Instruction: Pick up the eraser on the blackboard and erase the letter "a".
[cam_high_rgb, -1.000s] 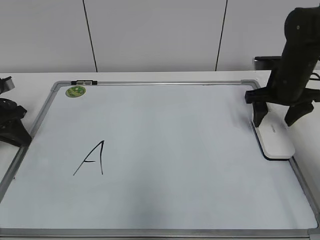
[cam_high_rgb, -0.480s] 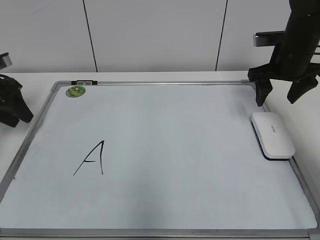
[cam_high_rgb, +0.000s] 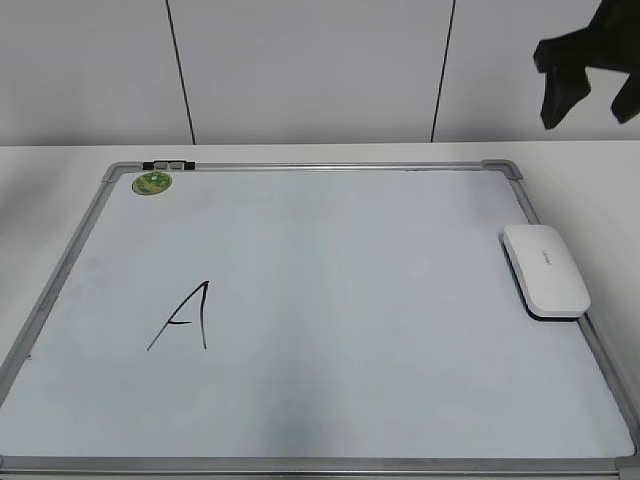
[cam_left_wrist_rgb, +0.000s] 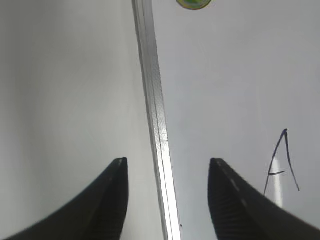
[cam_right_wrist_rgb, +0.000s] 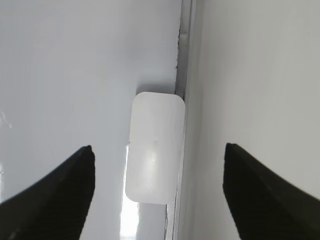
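I see the right gripper (cam_right_wrist_rgb: 157, 195) spread wide, holding nothing, high above the eraser (cam_high_rgb: 545, 270). The eraser lies at the board's (cam_high_rgb: 330, 300) 3 o'clock edge, against the frame. The left gripper (cam_left_wrist_rgb: 167, 200) is open, empty, straddling the frame.

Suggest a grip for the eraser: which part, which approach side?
Come straight down on the eraser and pinch its two long sides near the middle. It lies flat on the blackboard, its right long side close against the frame, so that finger has little room. The right end effector, open above it, already straddles its width.
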